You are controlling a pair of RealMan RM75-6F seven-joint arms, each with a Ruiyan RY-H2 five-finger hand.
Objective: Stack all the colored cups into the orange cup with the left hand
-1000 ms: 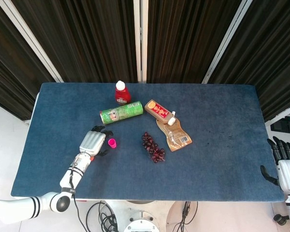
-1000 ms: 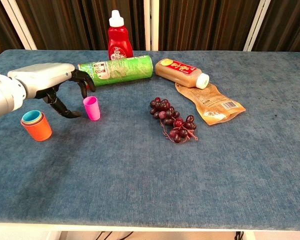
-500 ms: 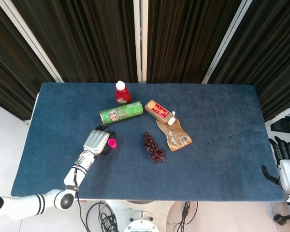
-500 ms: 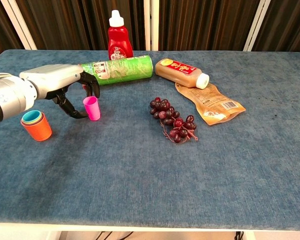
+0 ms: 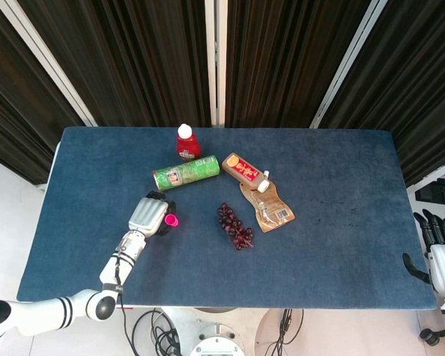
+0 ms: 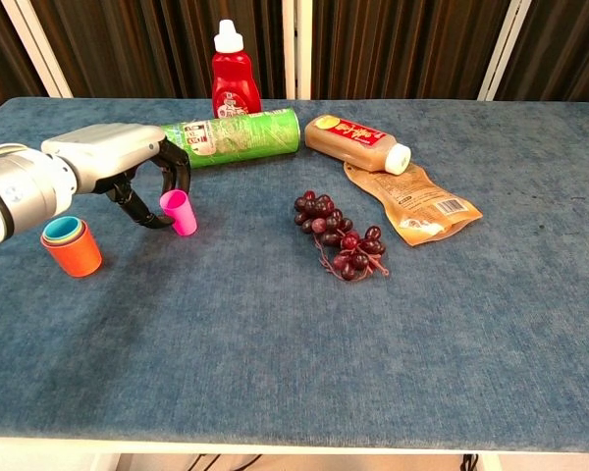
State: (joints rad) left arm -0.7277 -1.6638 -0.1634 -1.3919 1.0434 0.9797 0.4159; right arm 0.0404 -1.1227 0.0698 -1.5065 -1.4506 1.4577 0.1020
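left hand (image 6: 128, 167) pinched tilted pink cup (image 6: 180, 212) | orange cup (image 6: 74, 251) just left of it | right hand (image 5: 441, 248) spread off desk (image 6: 294, 324)

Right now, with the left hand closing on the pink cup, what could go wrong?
The pink cup is tilted against the left hand's fingers, so it may tip or slip out instead of being held. The green can lies just behind; a lift could nudge it rolling. The orange cup stack sits close under the forearm and might get bumped.
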